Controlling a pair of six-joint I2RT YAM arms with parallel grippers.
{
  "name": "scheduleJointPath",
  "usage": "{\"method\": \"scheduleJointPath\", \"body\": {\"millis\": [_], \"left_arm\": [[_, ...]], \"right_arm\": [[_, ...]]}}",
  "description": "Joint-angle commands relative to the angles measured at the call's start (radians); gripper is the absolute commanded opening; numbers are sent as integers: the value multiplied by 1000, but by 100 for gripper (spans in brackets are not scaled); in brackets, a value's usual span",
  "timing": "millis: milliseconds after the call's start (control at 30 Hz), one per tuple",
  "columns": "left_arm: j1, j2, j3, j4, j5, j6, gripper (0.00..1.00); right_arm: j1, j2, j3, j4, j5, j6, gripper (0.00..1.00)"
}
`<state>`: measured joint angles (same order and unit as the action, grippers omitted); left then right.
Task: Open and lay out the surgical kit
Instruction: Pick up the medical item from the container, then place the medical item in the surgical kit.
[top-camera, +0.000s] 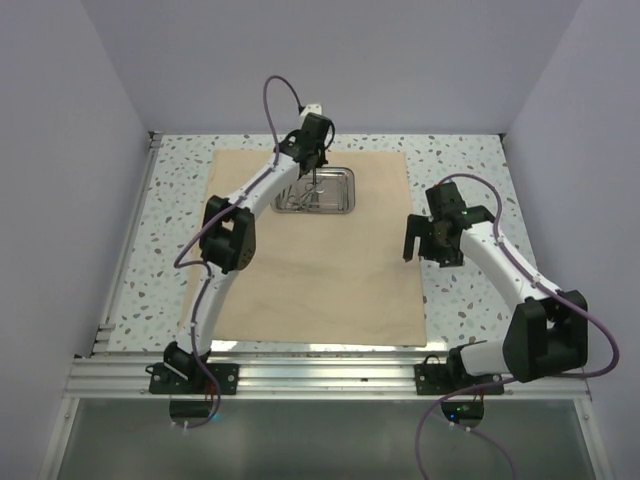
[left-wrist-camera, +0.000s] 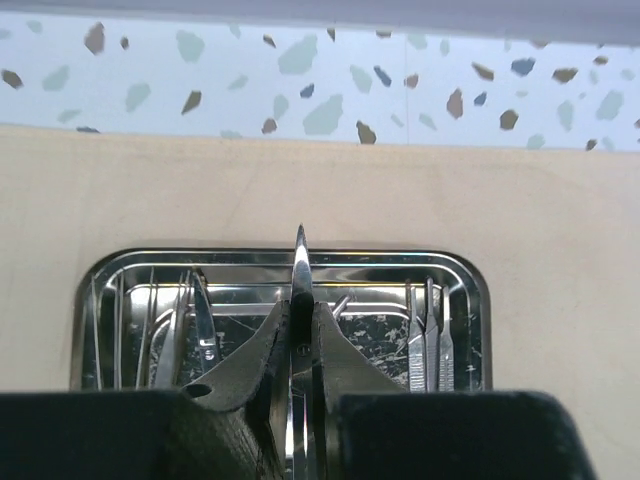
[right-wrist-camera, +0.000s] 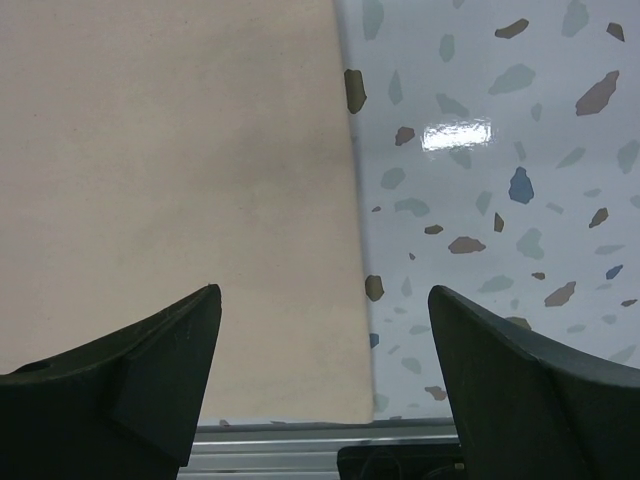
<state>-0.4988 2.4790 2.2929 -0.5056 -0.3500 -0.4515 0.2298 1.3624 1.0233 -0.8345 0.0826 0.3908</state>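
Left gripper (left-wrist-camera: 302, 325) clamps one tool over the tray (top-camera: 350, 190).
The cloth (top-camera: 310, 270) lies flat, with the tray at its 12 o'clock end. The pointed tool (left-wrist-camera: 300, 262) runs in line with the fingers, tip toward 12; bare cloth for laying it down waits toward 6. The right gripper (top-camera: 424, 252), jaws apart, hovers at the cloth's 3 o'clock edge, farther away.

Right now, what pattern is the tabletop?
White tabletop with grey, blue, brown terrazzo flecks; best in right wrist view.

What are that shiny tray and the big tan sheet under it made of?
The tray looks like polished steel: it mirrors the instruments inside. The tan sheet looks matte, without shine, likely cloth or paper; I cannot tell which.
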Motion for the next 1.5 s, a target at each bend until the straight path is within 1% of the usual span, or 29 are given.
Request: {"method": "scheduleJointPath", "body": {"millis": [0,67,267,300,367,433,467,500,533,567,600,633,700,767,800,867,900,967,1000,1167,1267,1367,1400,1467], "left_arm": [[22,-137,5,19,0,23,0],[32,-181,-19,16,15,20,0],[65,-305,-200,3,75,-30,0],[63,-318,-246,-2,74,-32,0],[63,-353,-279,-14,66,-38,0],[60,-394,-320,-45,54,-30,0],[60,-416,-343,-56,28,-30,0],[59,-440,-416,-51,19,-35,0],[60,-494,-456,-34,19,-52,0],[60,-520,-501,34,35,-46,0],[59,-543,-573,48,32,-49,0],[59,-583,-601,50,32,-77,0],[59,-629,-634,1,52,-82,0],[51,-678,-673,-30,51,-47,0],[49,-740,-725,-45,43,-38,0],[49,-817,-795,-53,13,-9,0],[48,-889,-861,-60,-4,-1,0],[51,-949,-914,-89,-24,7,0],[51,-997,-952,-106,-21,5,0],[48,-1081,-1066,-171,17,-21,0],[43,-1149,-1165,-175,28,-61,0],[37,-1245,-1326,-179,34,-110,0],[37,-1291,-1357,-175,36,-121,0],[36,-1330,-1411,-172,37,-127,0]], "right_arm": [[2,30,49,-3,-24,-15,88],[3,47,75,-15,-21,-17,87],[2,122,162,-44,14,-10,87],[2,130,173,-54,22,-4,87],[2,144,178,-48,23,17,88],[3,142,172,-6,3,34,88],[3,139,182,-8,3,49,88],[2,133,184,-11,11,63,88],[3,126,181,-23,11,81,88],[3,101,158,-11,0,109,89],[3,89,132,9,-21,105,89],[5,72,103,17,-44,105,89],[6,43,41,-3,-50,122,89],[6,23,2,-26,-70,103,88],[6,-12,-8,-38,-63,103,88],[6,-57,-35,-44,-58,99,88],[6,-98,-46,-44,-69,102,89],[6,-138,-60,-66,-76,124,89],[8,-169,-61,-72,-99,132,89],[8,-278,-31,-132,-115,151,89],[8,-331,1,-184,-95,134,89],[8,-359,23,-242,-84,117,89],[6,-367,23,-250,-84,117,89],[8,-388,11,-252,-84,121,89]]}}
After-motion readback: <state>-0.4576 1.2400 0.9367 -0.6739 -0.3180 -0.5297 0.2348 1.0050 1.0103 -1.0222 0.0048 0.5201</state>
